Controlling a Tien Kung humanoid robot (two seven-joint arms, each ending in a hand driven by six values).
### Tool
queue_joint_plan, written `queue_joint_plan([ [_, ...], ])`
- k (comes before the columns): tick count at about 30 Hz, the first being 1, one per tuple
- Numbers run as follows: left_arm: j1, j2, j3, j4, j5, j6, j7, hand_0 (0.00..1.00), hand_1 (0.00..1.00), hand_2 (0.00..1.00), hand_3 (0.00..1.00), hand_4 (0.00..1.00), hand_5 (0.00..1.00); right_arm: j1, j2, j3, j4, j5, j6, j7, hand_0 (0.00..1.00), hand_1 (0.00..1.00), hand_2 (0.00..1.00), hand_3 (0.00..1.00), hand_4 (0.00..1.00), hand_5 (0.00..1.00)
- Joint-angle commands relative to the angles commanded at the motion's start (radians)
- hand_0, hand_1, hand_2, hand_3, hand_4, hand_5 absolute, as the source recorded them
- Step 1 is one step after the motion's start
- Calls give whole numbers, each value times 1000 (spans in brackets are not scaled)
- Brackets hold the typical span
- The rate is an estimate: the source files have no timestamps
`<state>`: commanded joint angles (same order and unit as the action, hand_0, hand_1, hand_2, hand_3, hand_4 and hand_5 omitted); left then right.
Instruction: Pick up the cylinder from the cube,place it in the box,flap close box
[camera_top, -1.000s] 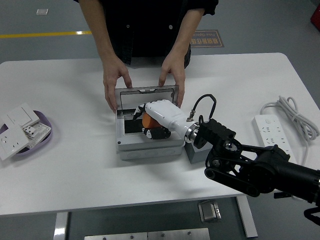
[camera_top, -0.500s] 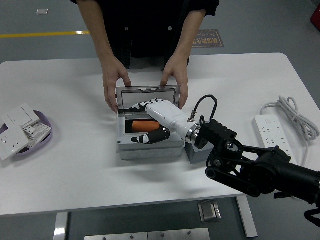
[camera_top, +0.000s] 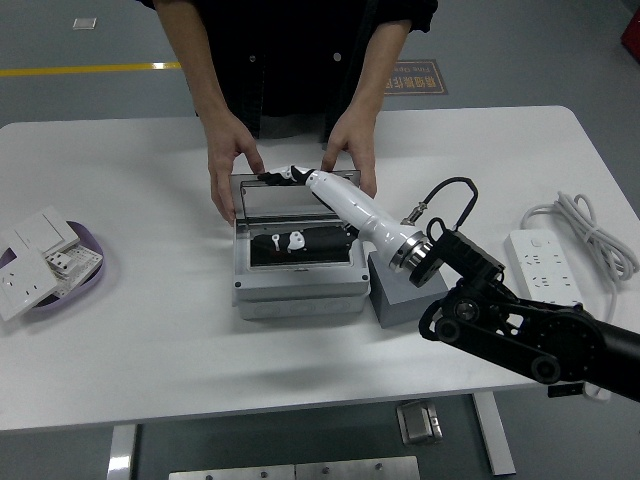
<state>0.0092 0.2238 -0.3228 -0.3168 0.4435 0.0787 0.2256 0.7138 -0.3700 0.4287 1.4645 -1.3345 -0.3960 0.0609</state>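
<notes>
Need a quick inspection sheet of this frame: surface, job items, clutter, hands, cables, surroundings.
Surface: white table, mostly bare at the front.
Job's things: grey box at centre, its lid raised; the cylinder is not visible inside. Grey cube against the box's right side, top bare.
Clutter: purple dish with white wall switches at left.
Hands: right hand at the lid's top edge, holding nothing visible. Left hand not seen.
Cables: black lead looping at the right wrist; white power strip and coiled cord at right.
Surroundings: person's hands steady the box at its far corners; grey floor with a yellow line.
</notes>
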Motion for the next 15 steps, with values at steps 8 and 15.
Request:
queue_joint_plan([
  [8, -2, 2, -3, 0, 6, -1, 2, 611, 634, 627, 631, 683, 249, 69, -21, -5, -47, 133, -7, 17, 706, 667, 700, 722, 787, 445],
  [15, -6, 5, -7, -1, 16, -2, 5, 611, 634, 628, 632, 684, 250, 134, 19, -77, -189, 210, 15, 72, 556, 626, 679, 710, 780, 441],
])
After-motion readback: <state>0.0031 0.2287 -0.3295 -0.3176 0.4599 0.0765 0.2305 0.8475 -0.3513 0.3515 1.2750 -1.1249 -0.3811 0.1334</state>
